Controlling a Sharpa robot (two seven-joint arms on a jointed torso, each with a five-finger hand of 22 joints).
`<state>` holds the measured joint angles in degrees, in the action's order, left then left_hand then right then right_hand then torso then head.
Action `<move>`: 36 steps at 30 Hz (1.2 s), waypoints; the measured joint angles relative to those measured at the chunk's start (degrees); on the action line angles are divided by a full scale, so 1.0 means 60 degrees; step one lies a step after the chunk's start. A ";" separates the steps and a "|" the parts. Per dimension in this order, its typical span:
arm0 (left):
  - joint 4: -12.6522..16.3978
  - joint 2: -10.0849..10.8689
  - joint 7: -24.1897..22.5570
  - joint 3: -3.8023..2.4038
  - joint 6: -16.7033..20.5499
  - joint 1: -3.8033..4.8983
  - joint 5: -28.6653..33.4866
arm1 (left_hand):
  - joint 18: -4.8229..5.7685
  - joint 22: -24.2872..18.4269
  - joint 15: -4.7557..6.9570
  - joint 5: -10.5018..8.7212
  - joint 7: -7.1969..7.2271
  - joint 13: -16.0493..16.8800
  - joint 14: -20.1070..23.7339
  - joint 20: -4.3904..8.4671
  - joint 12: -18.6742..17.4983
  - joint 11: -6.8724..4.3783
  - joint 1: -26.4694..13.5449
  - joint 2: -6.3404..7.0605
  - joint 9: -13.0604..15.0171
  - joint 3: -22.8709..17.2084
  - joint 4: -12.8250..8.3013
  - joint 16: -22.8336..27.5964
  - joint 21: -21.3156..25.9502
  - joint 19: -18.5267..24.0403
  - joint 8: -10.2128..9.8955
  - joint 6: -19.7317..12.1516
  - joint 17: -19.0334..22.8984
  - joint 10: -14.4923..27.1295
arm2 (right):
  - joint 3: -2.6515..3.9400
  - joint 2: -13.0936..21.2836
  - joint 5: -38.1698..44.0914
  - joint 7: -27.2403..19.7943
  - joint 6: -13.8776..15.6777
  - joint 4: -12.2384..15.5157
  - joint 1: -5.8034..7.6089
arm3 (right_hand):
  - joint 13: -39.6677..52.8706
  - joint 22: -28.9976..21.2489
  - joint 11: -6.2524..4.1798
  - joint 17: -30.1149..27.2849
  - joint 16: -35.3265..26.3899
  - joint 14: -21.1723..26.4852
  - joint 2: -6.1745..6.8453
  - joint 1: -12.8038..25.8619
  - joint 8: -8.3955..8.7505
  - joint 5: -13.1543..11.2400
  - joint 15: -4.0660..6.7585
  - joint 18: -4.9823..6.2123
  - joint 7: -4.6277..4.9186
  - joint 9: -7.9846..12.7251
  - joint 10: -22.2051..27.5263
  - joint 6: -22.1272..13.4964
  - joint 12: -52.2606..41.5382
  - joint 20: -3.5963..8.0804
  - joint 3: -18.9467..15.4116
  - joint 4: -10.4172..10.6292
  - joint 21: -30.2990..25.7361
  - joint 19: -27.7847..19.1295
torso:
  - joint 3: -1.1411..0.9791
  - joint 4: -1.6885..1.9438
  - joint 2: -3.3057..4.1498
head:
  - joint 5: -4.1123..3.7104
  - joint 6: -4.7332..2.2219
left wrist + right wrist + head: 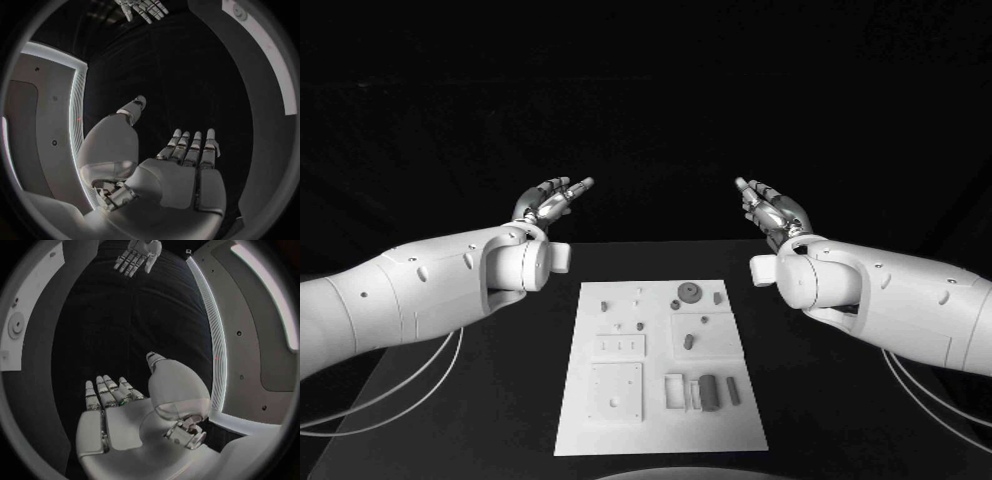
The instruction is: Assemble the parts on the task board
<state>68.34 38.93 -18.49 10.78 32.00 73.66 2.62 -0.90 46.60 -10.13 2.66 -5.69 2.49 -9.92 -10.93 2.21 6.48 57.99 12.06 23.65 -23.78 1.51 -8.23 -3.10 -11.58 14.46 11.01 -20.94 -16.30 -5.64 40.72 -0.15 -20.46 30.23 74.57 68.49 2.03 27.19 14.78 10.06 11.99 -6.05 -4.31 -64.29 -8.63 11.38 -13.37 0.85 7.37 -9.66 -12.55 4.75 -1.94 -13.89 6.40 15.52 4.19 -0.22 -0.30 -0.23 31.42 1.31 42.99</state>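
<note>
The white task board (661, 420) lies in the middle of the black table. Several small grey parts rest on it, among them a round gear-like piece (691, 292) and upright blocks (710, 390) near the front. My left hand (550, 204) is raised above the table's far left, fingers spread, palm empty. My right hand (773, 210) mirrors it at the far right, also empty with fingers apart. Both hands are well clear of the board. The left wrist view shows my left hand (181, 175) flat and empty; the right wrist view shows my right hand (125, 410) the same.
The black table (516, 400) extends around the board on both sides. Cables (387, 395) hang under my left arm, and more cables (927, 395) under the right arm.
</note>
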 measured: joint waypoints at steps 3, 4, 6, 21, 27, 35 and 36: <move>-0.0517 -0.0141 0.0430 0.0241 -0.0527 0.0300 0.0108 | 0.0001 0.0267 -0.0057 0.0008 -0.0022 0.0033 -0.0057 -0.0033 0.0059 0.0045 0.0163 0.0026 0.0114 -0.0050 0.0011 -0.0068 -0.0030 -0.0082 0.0062 0.0045 -0.0156 -0.0179 | -0.0194 -0.0150 0.0013 0.0448 -0.0785 -0.0571 0.0304 | 0.0045 0.0765 0.0059 0.0156 0.0214 -0.0124 0.0005 -0.0422 -0.0149 0.0000 -0.0110 0.0000 -0.0004 -0.0121 -0.0288 0.0110 -0.0057 -0.0077 -0.0055 -0.0037 0.0171 0.0056 | 0.0000 0.0000 0.0003 | 0.0003 0.0019; -0.0691 -0.0190 0.0597 0.0318 -0.0734 0.0404 0.0151 | 0.0001 0.0466 -0.0175 0.0008 -0.0101 0.0070 -0.0176 -0.0049 0.0116 0.0094 0.0168 0.0021 0.0179 -0.0031 0.0030 -0.0181 -0.0063 -0.0224 0.0118 0.0123 -0.0324 -0.0432 | -0.0262 -0.0205 0.0020 0.0642 -0.1128 -0.0791 0.0426 | 0.0067 0.1318 0.0074 0.0256 0.0359 -0.0255 0.0024 -0.0619 -0.0236 0.0000 -0.0128 0.0000 0.0000 -0.0196 -0.0480 0.0180 -0.0118 -0.0107 -0.0108 -0.0090 0.0300 0.0133 | -0.0001 -0.0001 0.0004 | 0.0003 0.0025; -0.0878 -0.0241 0.0817 0.0392 -0.1011 0.0519 0.0209 | 0.0001 0.0969 -0.0307 0.0008 -0.0250 0.0129 -0.0533 -0.0019 0.0217 0.0191 0.0217 -0.0028 0.0333 0.0087 0.0059 -0.0438 -0.0148 -0.0537 0.0246 0.0272 -0.0764 -0.0831 | -0.0344 -0.0268 0.0031 0.0909 -0.1605 -0.1061 0.0571 | 0.0108 0.2210 0.0103 0.0419 0.0583 -0.0460 0.0056 -0.0907 -0.0382 -0.0001 -0.0154 0.0000 0.0003 -0.0322 -0.0768 0.0312 -0.0193 -0.0087 -0.0184 -0.0166 0.0506 0.0322 | -0.0004 -0.0002 0.0005 | 0.0003 0.0030; -0.1016 -0.0057 0.1522 0.0515 -0.2410 0.0159 -0.0003 | -0.0730 0.0911 -0.0097 0.0102 -0.0706 0.0769 -0.5519 0.0648 0.1697 0.0698 0.1514 -0.1425 0.0991 -0.0470 -0.1710 -0.2302 -0.0802 -0.4733 0.1472 0.4256 -0.2016 -0.5990 | -0.0593 -0.0670 0.3620 0.2079 -0.3289 -0.2684 0.0663 | 0.0631 0.6735 -0.0171 0.1462 0.2422 -0.3656 0.0620 -0.2764 -0.2422 -0.0001 0.0019 0.1113 0.0239 -0.1856 -0.4847 0.3493 -0.1270 0.0115 -0.0239 -0.1771 0.1757 0.3411 | 0.0005 -0.0008 0.0017 | 0.0054 -0.0016; -0.0887 0.0009 0.1623 0.0464 -0.2891 0.0228 -0.0559 | -0.0967 0.0759 0.0605 0.0103 -0.0648 0.1169 -0.7325 0.1035 0.2341 0.0056 0.1550 -0.1753 0.0922 -0.1471 -0.2462 -0.2885 -0.1228 -0.6443 0.1913 0.5911 -0.2379 -0.7775 | -0.0579 -0.0680 0.5992 0.2209 -0.3328 -0.2651 0.0620 | 0.0812 0.6750 -0.0567 0.1632 0.2637 -0.5265 0.0579 -0.2824 -0.2552 -0.0002 0.0412 0.1709 0.0390 -0.1955 -0.6475 0.4952 -0.1370 0.0080 0.0027 -0.2908 0.1799 0.4895 | 0.0007 -0.0015 0.0011 | 0.0089 -0.0043; -0.0168 0.0404 0.1600 0.0475 -0.3140 0.0203 -0.1260 | -0.0968 0.0776 0.1018 0.0103 -0.0449 0.1593 -0.8134 0.1414 0.2551 -0.0316 0.1541 -0.2039 0.1036 -0.2003 -0.2995 -0.3105 -0.1439 -0.7325 0.2022 0.6541 -0.2910 -0.8548 | -0.0580 -0.0727 0.8414 0.2252 -0.3395 -0.2322 0.0541 | 0.1301 0.6926 -0.1118 0.2334 0.2961 -0.7181 0.0747 -0.1762 -0.2441 0.0036 0.1016 0.2092 0.0599 -0.2122 -0.8279 0.6272 -0.1417 0.0178 0.1955 -0.4502 0.2180 0.6624 | 0.0009 -0.0017 0.0010 | 0.0127 -0.0033; 0.0002 0.0507 0.1587 0.0475 -0.3157 0.0204 -0.1330 | -0.0967 0.0776 0.1018 0.0103 -0.0450 0.1629 -0.8134 0.1429 0.2551 -0.0316 0.1537 -0.2034 0.1036 -0.2012 -0.3004 -0.3105 -0.1439 -0.7340 0.2022 0.6542 -0.2957 -0.8548 | -0.0580 -0.0758 0.8723 0.2264 -0.3395 -0.2268 0.0526 | 0.1424 0.7003 -0.1211 0.2507 0.3066 -0.7478 0.0786 -0.1584 -0.2407 0.0036 0.1132 0.2146 0.0619 -0.2153 -0.8535 0.6387 -0.1469 0.0234 0.2232 -0.4671 0.2298 0.6894 | 0.0008 -0.0018 0.0016 | 0.0134 -0.0038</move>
<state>68.35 41.97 -8.97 13.63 13.06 74.88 -5.36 -6.70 51.26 -4.02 3.28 -8.39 12.27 -58.73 -2.35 17.52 4.58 67.21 -0.15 29.87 -35.85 -16.52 -26.86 -11.73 -55.62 26.59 50.26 -38.68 -67.59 -9.12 36.17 52.19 -6.87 9.86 60.96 71.64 10.58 69.21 7.51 25.10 30.38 -50.92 0.41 -73.80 -23.07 11.60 -6.57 13.72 11.08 -22.58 -63.76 43.07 -10.75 -12.49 19.79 -12.51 17.98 41.14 -0.25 -0.34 31.51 2.11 42.76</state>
